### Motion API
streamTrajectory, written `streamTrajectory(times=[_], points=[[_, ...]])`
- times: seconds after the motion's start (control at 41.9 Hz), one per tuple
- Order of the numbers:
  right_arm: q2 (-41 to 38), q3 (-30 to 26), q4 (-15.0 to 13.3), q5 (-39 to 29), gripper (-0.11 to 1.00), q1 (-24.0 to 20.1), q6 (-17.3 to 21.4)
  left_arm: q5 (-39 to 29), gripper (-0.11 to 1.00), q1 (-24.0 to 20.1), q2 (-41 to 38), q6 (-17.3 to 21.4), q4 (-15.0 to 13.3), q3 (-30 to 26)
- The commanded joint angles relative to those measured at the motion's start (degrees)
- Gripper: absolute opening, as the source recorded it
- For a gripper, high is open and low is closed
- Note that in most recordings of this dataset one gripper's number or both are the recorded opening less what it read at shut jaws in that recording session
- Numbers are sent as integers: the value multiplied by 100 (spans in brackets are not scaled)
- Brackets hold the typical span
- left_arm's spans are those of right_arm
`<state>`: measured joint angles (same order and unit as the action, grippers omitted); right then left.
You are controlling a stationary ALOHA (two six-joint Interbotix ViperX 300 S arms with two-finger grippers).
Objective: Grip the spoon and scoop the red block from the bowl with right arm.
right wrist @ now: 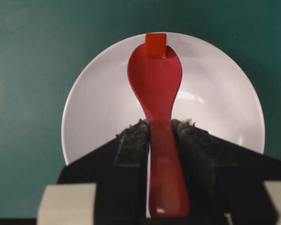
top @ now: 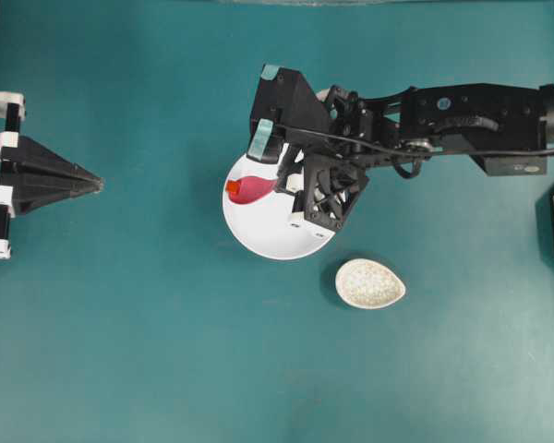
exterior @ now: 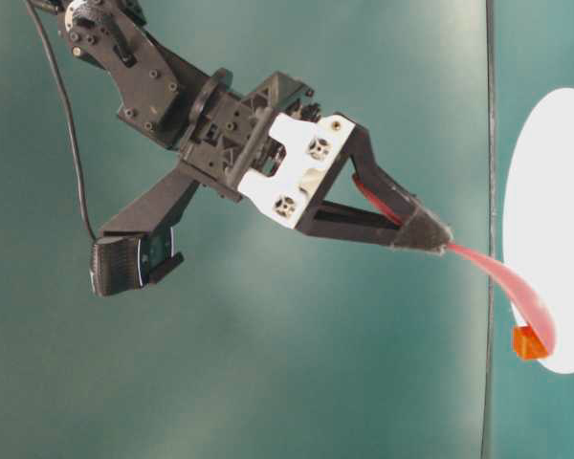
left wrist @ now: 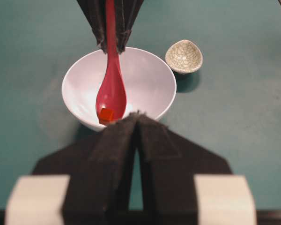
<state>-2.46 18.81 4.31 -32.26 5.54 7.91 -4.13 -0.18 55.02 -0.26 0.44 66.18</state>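
Observation:
The white bowl (top: 258,235) stands mid-table. My right gripper (top: 281,182) hangs over it, shut on the handle of the magenta spoon (right wrist: 154,79), whose scoop reaches down into the bowl (right wrist: 98,112). The tiny red block (right wrist: 155,45) sits at the very tip of the scoop, touching it; I cannot tell whether it lies inside the scoop or against its rim. The table-level view shows the block (exterior: 528,342) at the end of the spoon (exterior: 502,277), below the right gripper (exterior: 430,234). My left gripper (top: 98,185) rests at the table's left edge, shut and empty, pointing at the bowl (left wrist: 75,101).
A small speckled beige egg-shaped dish (top: 370,283) sits just right of and below the bowl, also seen in the left wrist view as the dish (left wrist: 183,56) beyond the bowl. The teal table surface surrounds everything.

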Motion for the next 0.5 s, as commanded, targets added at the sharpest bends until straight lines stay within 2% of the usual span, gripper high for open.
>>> streamTrajectory(times=[0.0, 0.477], points=[[246, -97, -9, 53, 25, -18, 0, 26, 0, 9, -35, -9, 9, -88], [343, 79, -9, 114, 25, -9, 9, 26, 0, 0, -44, -9, 9, -88]])
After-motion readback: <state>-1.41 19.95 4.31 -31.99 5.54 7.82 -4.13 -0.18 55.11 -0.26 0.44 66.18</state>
